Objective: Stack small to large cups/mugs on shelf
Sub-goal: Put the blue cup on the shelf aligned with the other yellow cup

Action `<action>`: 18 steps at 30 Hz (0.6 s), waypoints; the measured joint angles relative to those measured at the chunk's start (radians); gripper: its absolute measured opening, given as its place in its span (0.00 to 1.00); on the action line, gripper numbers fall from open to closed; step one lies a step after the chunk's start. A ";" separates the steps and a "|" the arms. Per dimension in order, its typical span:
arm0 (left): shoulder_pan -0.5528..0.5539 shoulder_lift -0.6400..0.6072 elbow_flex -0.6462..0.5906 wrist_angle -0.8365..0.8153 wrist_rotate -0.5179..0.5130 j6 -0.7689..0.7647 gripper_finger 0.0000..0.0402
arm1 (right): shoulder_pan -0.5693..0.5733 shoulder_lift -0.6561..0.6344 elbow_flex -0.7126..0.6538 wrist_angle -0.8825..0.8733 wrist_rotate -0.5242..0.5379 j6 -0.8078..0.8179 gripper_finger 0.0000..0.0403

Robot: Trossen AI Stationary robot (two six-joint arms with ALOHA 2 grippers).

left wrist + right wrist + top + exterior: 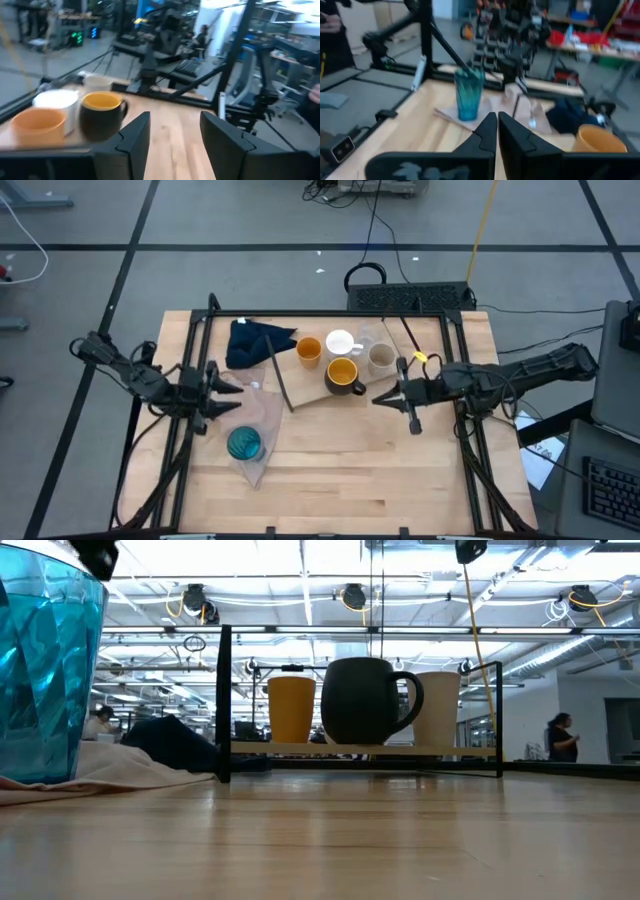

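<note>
On the shelf point(308, 391), a light-wood board with black rod ends, stand a small orange cup point(308, 350), a white mug point(340, 342), a grey-beige cup point(381, 358) and a dark mug with an orange inside point(343, 374). A clear cup point(366, 337) shows faintly behind them. The teal tumbler point(244, 443) stands upright on a pinkish cloth off the shelf's left end. My left gripper point(228, 388) hovers open left of the shelf, pointing at the cups point(102, 112). My right gripper point(383, 397) hovers shut at the shelf's right end, pointing at the tumbler point(469, 94).
A dark blue cloth point(255, 342) lies at the shelf's far left corner. The pinkish-beige cloth point(262, 420) spreads under the tumbler. Black frame rails point(180, 440) run along both table sides. Bare wood point(380, 480) fills the near half of the table.
</note>
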 joint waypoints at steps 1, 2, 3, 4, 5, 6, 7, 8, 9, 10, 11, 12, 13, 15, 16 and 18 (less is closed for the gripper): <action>0.000 0.026 0.000 0.037 0.015 0.025 0.43 | 0.012 0.000 -0.003 0.027 0.000 -0.019 0.02; 0.000 0.051 0.000 0.070 0.027 0.049 0.43 | 0.026 0.000 -0.005 0.051 0.000 -0.035 0.02; 0.000 0.077 0.000 0.095 0.034 0.070 0.43 | 0.041 -0.001 -0.006 0.065 0.000 -0.046 0.02; 0.000 0.098 0.000 0.112 0.039 0.087 0.43 | 0.055 -0.001 -0.006 0.068 0.000 -0.056 0.02; 0.000 0.116 0.000 0.123 0.041 0.099 0.43 | 0.070 -0.001 -0.006 0.067 0.000 -0.066 0.02; 0.000 0.132 0.000 0.125 0.043 0.102 0.43 | 0.083 0.000 -0.007 0.062 -0.001 -0.072 0.02; 0.000 0.146 0.000 0.123 0.043 0.103 0.43 | 0.093 0.001 -0.007 0.057 -0.001 -0.077 0.02; 0.000 0.156 0.000 0.117 0.043 0.102 0.43 | 0.102 0.002 -0.007 0.053 -0.001 -0.079 0.02; 0.000 0.164 0.000 0.112 0.043 0.098 0.43 | 0.109 0.004 -0.007 0.046 -0.001 -0.079 0.02; 0.000 0.170 0.001 0.105 0.043 0.094 0.43 | 0.114 0.006 -0.007 0.041 -0.001 -0.078 0.02; 0.000 0.173 0.007 0.082 0.043 0.085 0.43 | 0.120 0.009 -0.007 0.038 -0.001 -0.075 0.02; 0.000 0.177 0.021 0.047 0.044 0.069 0.43 | 0.123 0.011 -0.007 0.036 -0.001 -0.074 0.02; 0.000 0.179 0.043 0.001 0.044 0.049 0.43 | 0.127 0.014 -0.007 0.036 -0.001 -0.072 0.02; 0.000 0.187 0.108 -0.117 0.043 0.000 0.43 | 0.131 0.019 -0.007 0.036 -0.001 -0.072 0.02; 0.000 0.198 0.148 -0.187 0.034 -0.029 0.43 | 0.133 0.022 -0.007 0.036 -0.001 -0.071 0.02; 0.001 0.233 0.237 -0.332 0.020 -0.110 0.43 | 0.134 0.026 -0.007 0.034 -0.001 -0.071 0.02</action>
